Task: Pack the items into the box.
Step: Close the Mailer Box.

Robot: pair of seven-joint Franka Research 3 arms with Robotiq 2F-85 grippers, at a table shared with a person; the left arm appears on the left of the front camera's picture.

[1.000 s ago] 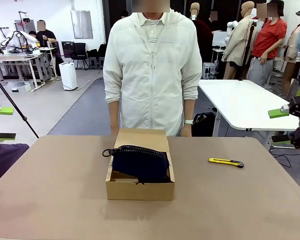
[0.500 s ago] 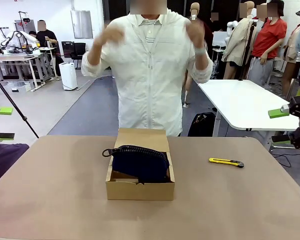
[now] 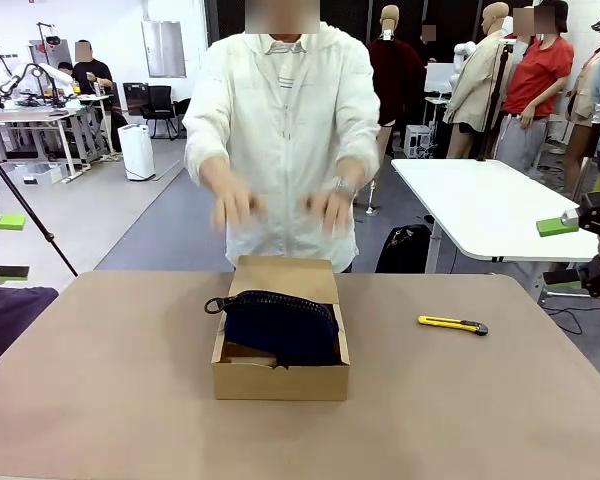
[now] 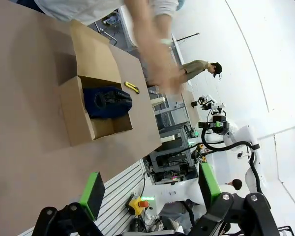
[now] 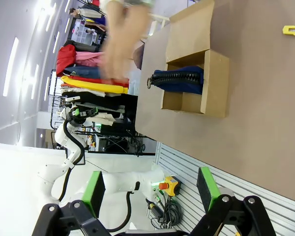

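Down from shoulder height, the person's hands (image 3: 232, 208) now hover over the small brown cardboard box (image 3: 280, 381), with the soft navy-blue zippered pouch (image 3: 280, 326) lying inside it. My left gripper (image 4: 151, 190) and right gripper (image 5: 150, 191) hang open, empty. Packing isn't done; putting the yellow knife in the box comes next.

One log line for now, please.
pouch in box, lid open | knife outside box | person's hands raised beyond box | left end effector open | right end effector open
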